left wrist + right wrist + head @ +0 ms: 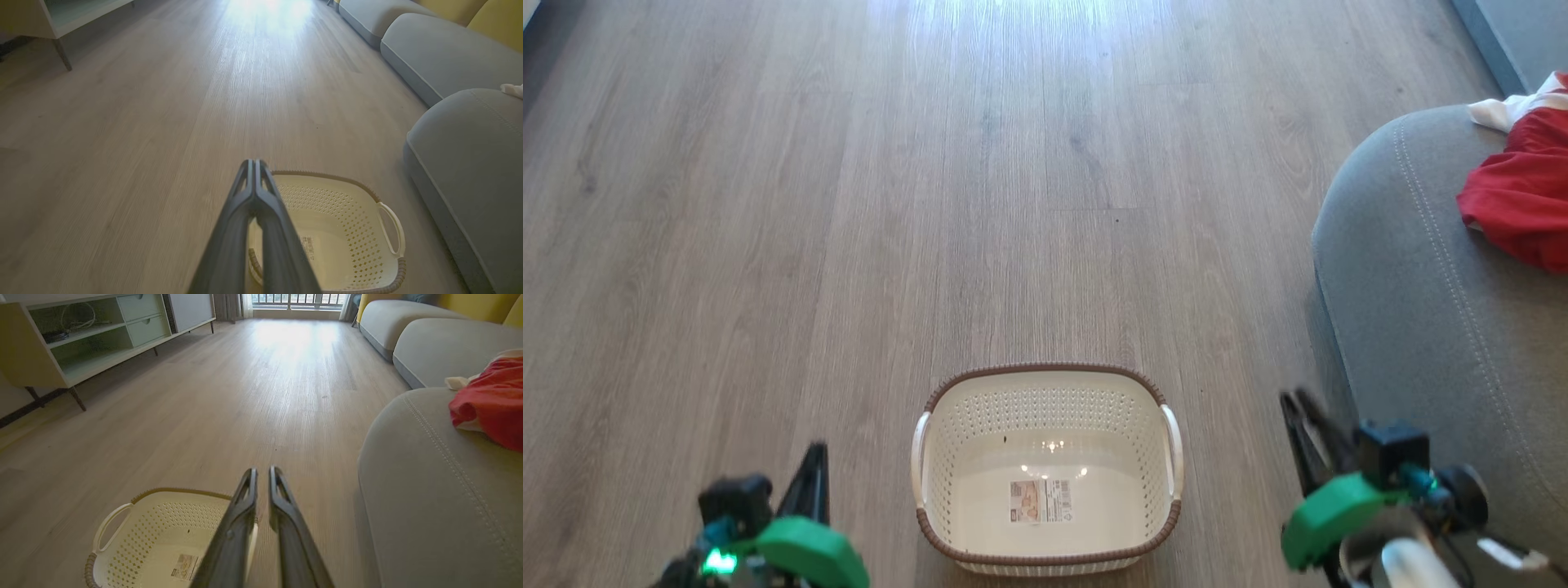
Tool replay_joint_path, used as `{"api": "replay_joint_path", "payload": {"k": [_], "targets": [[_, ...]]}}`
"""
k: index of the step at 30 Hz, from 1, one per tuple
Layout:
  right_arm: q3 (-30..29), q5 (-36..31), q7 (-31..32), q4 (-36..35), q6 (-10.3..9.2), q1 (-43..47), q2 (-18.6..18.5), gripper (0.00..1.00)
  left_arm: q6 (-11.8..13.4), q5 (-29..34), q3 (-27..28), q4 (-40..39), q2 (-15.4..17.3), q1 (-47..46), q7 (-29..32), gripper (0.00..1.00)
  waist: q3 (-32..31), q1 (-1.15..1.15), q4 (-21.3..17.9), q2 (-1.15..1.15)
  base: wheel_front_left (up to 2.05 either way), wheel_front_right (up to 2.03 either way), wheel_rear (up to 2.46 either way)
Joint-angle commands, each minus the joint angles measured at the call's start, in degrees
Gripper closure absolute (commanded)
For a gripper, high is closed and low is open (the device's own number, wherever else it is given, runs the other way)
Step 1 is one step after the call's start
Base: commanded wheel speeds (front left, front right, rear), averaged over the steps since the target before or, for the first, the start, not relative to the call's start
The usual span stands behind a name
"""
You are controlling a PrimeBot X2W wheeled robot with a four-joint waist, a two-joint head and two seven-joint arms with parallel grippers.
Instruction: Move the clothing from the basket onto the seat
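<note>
The cream basket (1045, 408) stands on the floor between my two grippers, holding nothing but its label sticker. Red clothing (1519, 196) with a white panel lies on the grey seat (1405, 310) at the right. My left gripper (813, 465) is shut and empty, left of the basket; the left wrist view shows its fingertips pressed together (254, 163) above the basket (327, 204). My right gripper (1300, 404) hangs between basket and seat, its fingers a narrow gap apart with nothing in them (263, 471). The right wrist view has the basket (163, 522), seat (429, 498) and clothing (490, 400).
Wood floor (931, 204) stretches ahead and to the left. A low shelf cabinet (81, 347) on thin legs lines the far left wall. More grey sofa sections (441, 347) with yellow back cushions continue beyond the seat.
</note>
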Motion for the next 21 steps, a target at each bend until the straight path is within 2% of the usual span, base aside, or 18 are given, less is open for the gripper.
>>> {"api": "replay_joint_path", "payload": {"k": [1, 21], "targets": [[-0.14, 0.44, 0.18, 0.20, 0.00, 0.02, 0.00, 1.00, -0.03, -0.37, 0.14, 0.19, -0.01, 0.01, 0.18, 1.00, 0.00, 0.01, -0.01, 0.00, 0.00, 0.00, 0.00], [-1.51, 14.74, 3.53, -1.76, 0.00, -0.07, -0.03, 1.00, -1.09, -12.48, 1.81, -1.68, -0.07, -0.59, 3.47, 1.00, 0.15, 0.01, -0.16, 0.00, 0.00, 0.00, 0.00]]}}
